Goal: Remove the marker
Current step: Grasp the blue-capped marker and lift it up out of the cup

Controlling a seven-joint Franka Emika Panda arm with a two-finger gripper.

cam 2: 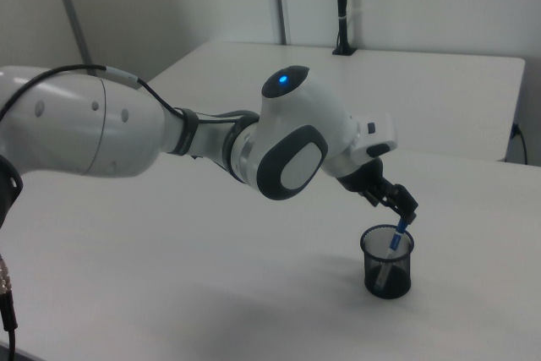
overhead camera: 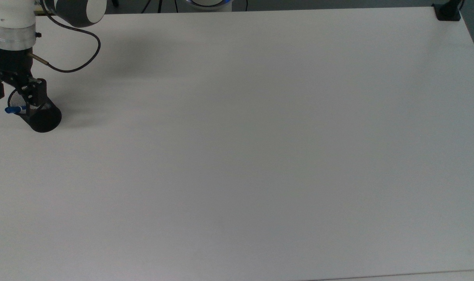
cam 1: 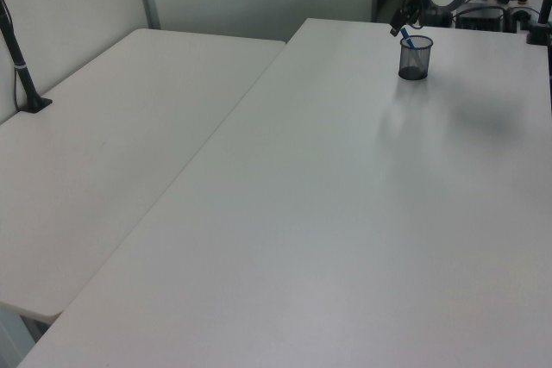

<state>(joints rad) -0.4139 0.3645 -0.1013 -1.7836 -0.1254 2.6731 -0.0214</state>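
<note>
Top view frames place a black mesh cup [overhead camera: 41, 117] near the left edge of a white table [overhead camera: 260, 136], with the marker [overhead camera: 15, 110] leaning inside it so that its blue cap juts over the rim toward the top view's left. The gripper [overhead camera: 11, 95] is seen directly over the mouth of the cup, its two fingers spread, one on each side of the marker's upper end; no contact with the barrel can be made out. A dark cable [overhead camera: 77, 58] is looped from the wrist toward the arm's white links.

From the right view, the arm [cam 2: 169, 137] is seen reaching in from the right view's left, and the gripper [cam 2: 404, 209] is tilted down just above the cup [cam 2: 387, 261]. The marker [cam 2: 395, 241] is seen upright and slightly slanted, with its blue top close under the fingertips.

From the left view, the cup [cam 1: 415, 57] is seen at the far end of the table [cam 1: 345, 213], with the marker's blue end [cam 1: 406, 35] raised above the rim and the gripper [cam 1: 400, 23] beside it. A second table [cam 1: 112, 152] is butted against the left view's left side.
</note>
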